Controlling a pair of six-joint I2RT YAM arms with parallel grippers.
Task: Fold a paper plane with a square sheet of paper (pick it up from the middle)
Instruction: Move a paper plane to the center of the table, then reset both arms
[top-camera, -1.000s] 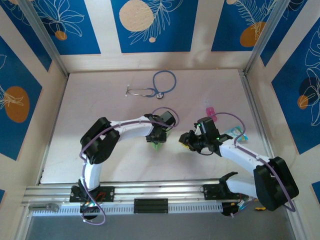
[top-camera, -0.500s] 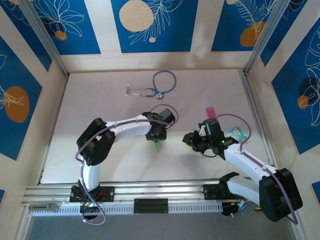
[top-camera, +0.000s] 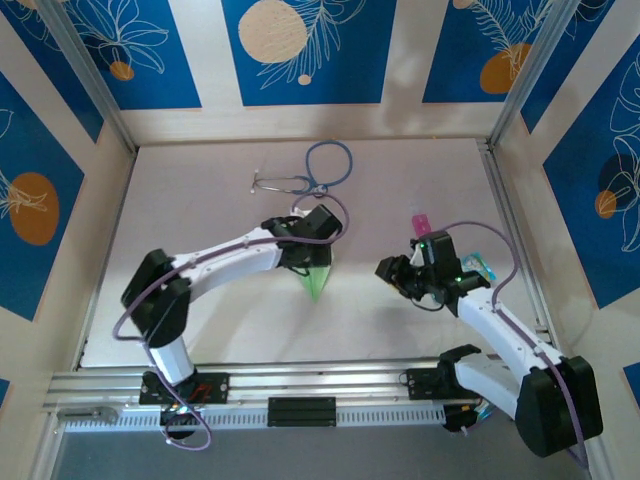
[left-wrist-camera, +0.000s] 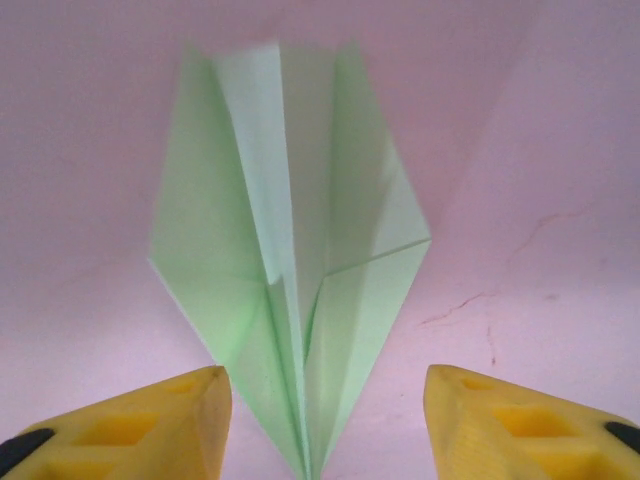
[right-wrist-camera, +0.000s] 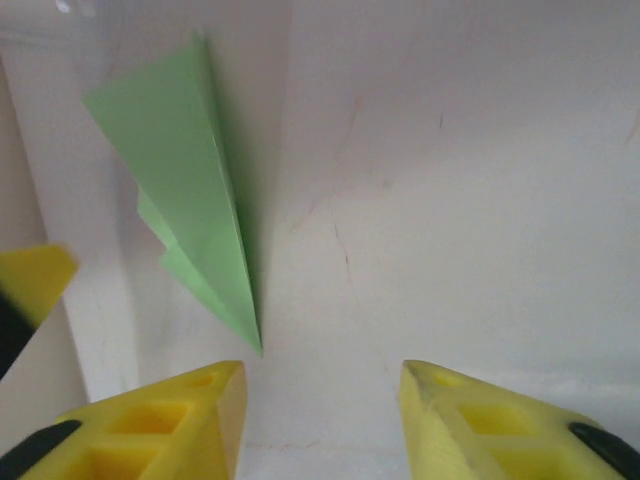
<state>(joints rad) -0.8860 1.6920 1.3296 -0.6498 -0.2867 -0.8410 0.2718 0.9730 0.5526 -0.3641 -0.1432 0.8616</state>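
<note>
The paper plane (top-camera: 318, 282) lies flat on the table (top-camera: 200, 215) at mid-frame, its nose between the parted fingers of the left gripper (left-wrist-camera: 322, 400), while the right gripper (right-wrist-camera: 322, 390), right of it, gapes empty.

A pale green paper plane (top-camera: 318, 284) lies on the white table (top-camera: 200, 210) at the left gripper (top-camera: 305, 265), the right gripper (top-camera: 390, 275) nearby, a stethoscope (top-camera: 319, 189) behind.

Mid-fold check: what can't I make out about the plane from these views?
Top view: paper plane, far end hidden under the left hand; creases too small.
Left wrist: plane's near tip cut off by the bottom edge.
Right wrist: yellow shape at left edge, blurred and cut off.
</note>
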